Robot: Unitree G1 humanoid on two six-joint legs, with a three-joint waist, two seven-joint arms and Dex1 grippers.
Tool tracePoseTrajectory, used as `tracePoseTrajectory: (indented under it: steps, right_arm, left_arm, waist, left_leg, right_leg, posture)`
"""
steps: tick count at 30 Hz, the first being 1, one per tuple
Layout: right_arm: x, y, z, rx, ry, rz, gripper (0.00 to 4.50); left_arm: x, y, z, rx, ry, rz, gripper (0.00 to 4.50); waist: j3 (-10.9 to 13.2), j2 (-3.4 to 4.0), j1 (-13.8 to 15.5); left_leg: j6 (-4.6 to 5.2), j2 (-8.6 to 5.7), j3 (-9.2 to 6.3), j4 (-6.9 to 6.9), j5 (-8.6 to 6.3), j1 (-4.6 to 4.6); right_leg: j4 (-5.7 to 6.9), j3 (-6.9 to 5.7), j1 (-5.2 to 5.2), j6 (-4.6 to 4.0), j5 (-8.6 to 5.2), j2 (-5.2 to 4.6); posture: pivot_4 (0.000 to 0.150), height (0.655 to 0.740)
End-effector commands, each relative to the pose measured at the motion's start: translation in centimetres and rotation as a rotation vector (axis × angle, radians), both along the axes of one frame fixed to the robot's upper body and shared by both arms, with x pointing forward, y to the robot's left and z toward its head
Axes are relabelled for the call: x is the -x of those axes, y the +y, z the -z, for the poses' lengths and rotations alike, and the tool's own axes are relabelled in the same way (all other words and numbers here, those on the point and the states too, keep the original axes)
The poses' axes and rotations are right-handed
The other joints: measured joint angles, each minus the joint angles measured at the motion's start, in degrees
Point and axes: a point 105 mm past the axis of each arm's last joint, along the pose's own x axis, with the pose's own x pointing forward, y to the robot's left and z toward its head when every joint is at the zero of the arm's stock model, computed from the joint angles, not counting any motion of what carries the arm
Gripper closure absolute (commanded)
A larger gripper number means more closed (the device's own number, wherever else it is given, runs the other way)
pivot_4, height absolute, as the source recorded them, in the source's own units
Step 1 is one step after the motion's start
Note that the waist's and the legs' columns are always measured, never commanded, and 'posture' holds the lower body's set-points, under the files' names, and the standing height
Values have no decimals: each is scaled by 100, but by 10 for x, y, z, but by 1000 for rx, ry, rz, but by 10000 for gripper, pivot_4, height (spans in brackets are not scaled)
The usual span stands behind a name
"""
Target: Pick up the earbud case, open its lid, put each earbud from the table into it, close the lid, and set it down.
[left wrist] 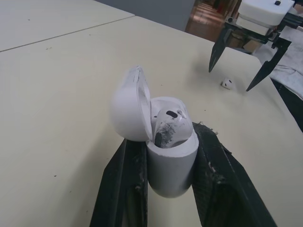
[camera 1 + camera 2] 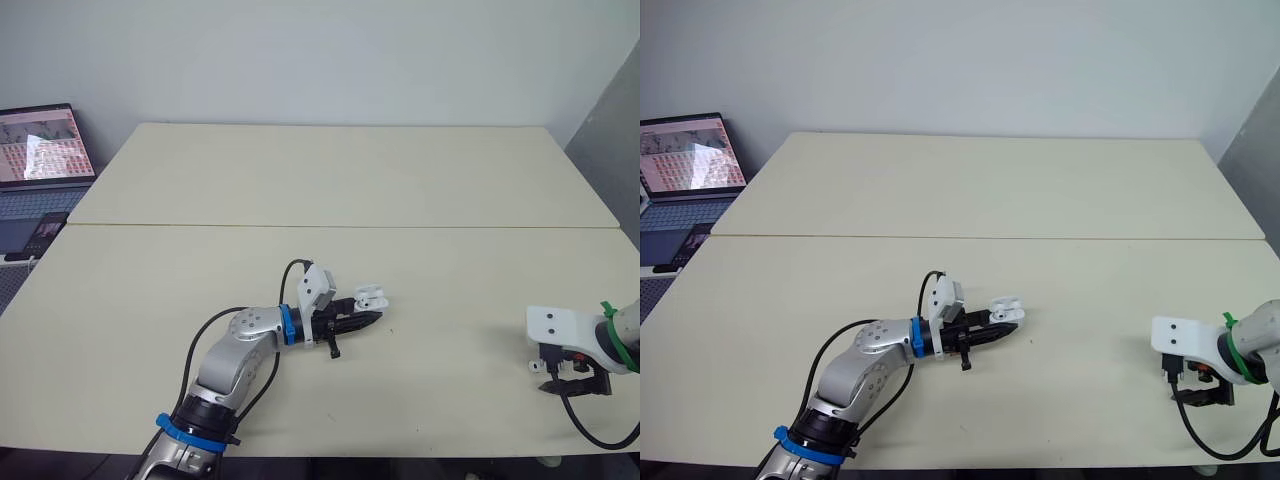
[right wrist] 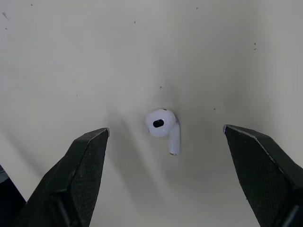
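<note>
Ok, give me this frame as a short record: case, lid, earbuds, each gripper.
earbud case: clamped between the fingers of the left gripper
lid: open, swung back
seated earbud: one, inside the case
loose earbud: one, lying on the table
right gripper: open above the loose earbud, a finger on either side, not touching it
laptop: open, off the table's left side

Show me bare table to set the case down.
Bare: the far half of the table beyond the seam, and the stretch between the case and the right gripper. Crowded: under that gripper, around the loose earbud.
</note>
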Motion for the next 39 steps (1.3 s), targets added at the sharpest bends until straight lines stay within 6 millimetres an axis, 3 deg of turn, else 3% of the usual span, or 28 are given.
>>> tracePoseTrajectory:
  steps: [1, 9, 10, 19, 24, 29, 34, 39]
  right_arm:
    - [-4, 5, -5, 13, -36, -33, 10272]
    - [-4, 4, -2, 17, -33, -38, 39126]
    - [-4, 5, -2, 17, -32, -38, 40633]
    - [-4, 7, -1, 12, -37, -43, 40640]
    - [-14, 16, -17, -41, -117, -59, 40640]
    - [-37, 34, -41, -259, -298, -34, 40640]
    - [-47, 36, -47, -392, -418, -13, 40640]
    - [-61, 76, -78, -795, -628, -3, 40640]
  left_arm:
    - [2, -1, -10, 17, -49, 7, 36931]
    - [2, -1, -10, 15, -50, 13, 36931]
    - [2, -1, -10, 14, -50, 14, 36931]
    - [2, 0, -10, 11, -49, 15, 36931]
    - [1, 0, -11, 14, -51, 12, 36931]
    - [-1, -3, -14, 29, -60, -1, 36931]
    - [-3, -6, -16, 37, -68, -7, 36931]
    - [-14, -11, -25, 78, -96, -68, 36931]
  waist:
    - [0, 0, 0]
    - [0, 0, -1]
    - [0, 0, 0]
    - [0, 0, -1]
    - [0, 0, -4]
    - [1, -2, -9]
    - [1, -2, 16]
    - [0, -5, -17]
  left_leg:
    - [0, 0, 0, 0, 0, 0]
    - [0, 0, 0, 0, 0, 0]
    - [0, 1, -1, 0, 0, 2]
    - [0, 1, -1, 0, 0, 1]
    - [0, 1, -1, 0, 0, 1]
    - [0, 1, -2, 0, 0, 1]
    - [0, -4, -4, 1, 0, -4]
    - [0, 0, 0, 0, 0, 2]
  right_leg:
    - [0, 0, 0, 0, 0, 0]
    - [1, -1, 0, 0, 0, 0]
    - [1, -1, 1, 0, 0, 0]
    - [0, -2, 1, 0, 0, 0]
    - [0, -2, 0, 0, 0, 0]
    - [2, -2, 1, 0, 0, 1]
    - [-1, -1, 1, 0, 0, -2]
    - [7, 1, 0, 0, 0, 2]
  posture:
    - [1500, 7400]
    - [1500, 7400]
    - [1500, 7400]
    - [1500, 7400]
    - [1500, 7400]
    - [1500, 7400]
    - [1500, 7400]
    - [1500, 7400]
